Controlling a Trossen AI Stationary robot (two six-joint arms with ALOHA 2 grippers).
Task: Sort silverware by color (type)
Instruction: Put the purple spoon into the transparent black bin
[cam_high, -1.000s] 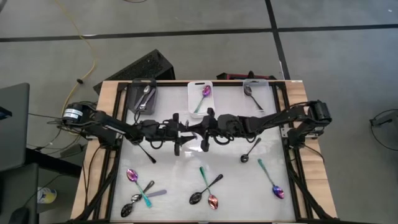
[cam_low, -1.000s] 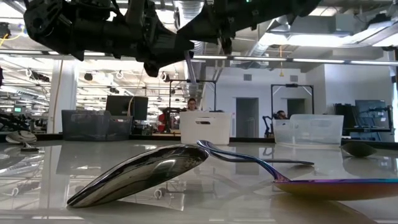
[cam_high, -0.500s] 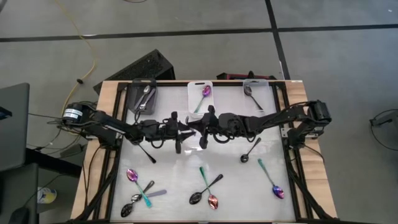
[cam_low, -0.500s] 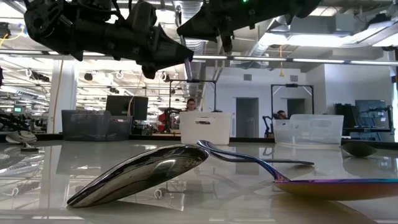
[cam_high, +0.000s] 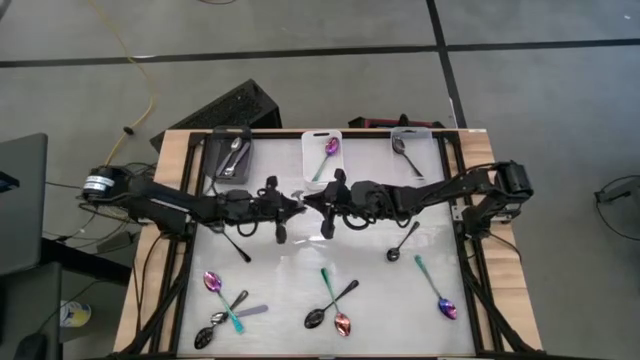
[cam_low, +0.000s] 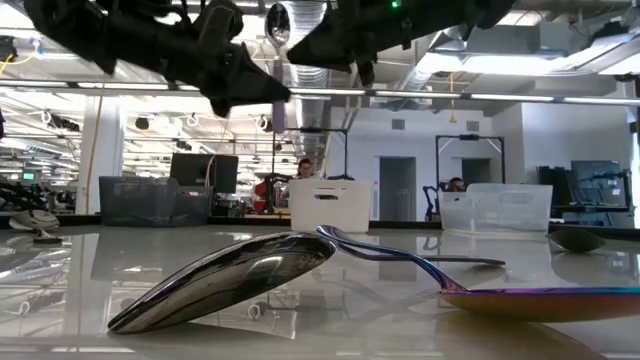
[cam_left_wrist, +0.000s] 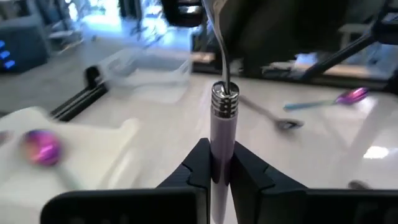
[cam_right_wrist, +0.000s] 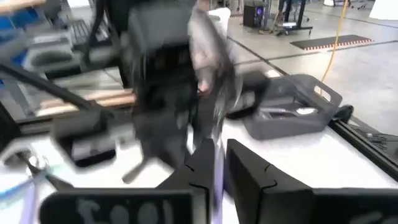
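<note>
The left pincer (cam_left_wrist: 221, 169) was closed on the pale lilac handle of a spoon (cam_left_wrist: 222, 115), its two dark fingers pressed flat against either side of the smooth, round shaft. Just beyond the fingertips sat a ribbed metal collar, and from it a thin polished stem ran on, straight away from the pincer along its own line. The low view showed the small shiny bowl (cam_low: 277, 20) at the top, high over the worktop (cam_high: 300, 270).

The right pincer (cam_high: 320, 207) met the left nose to nose over the middle. Its fingers stood narrow with a pale strip between them, and whether they gripped could not be told.

Of the three bins at the far edge, the dark grey bin (cam_high: 215, 170) held silver spoons (cam_high: 232, 158) and lay on the left arm's side, nearer that arm. It was probably where this spoon belonged. Other spoons, black, silver and iridescent, lay scattered along the near edge.
</note>
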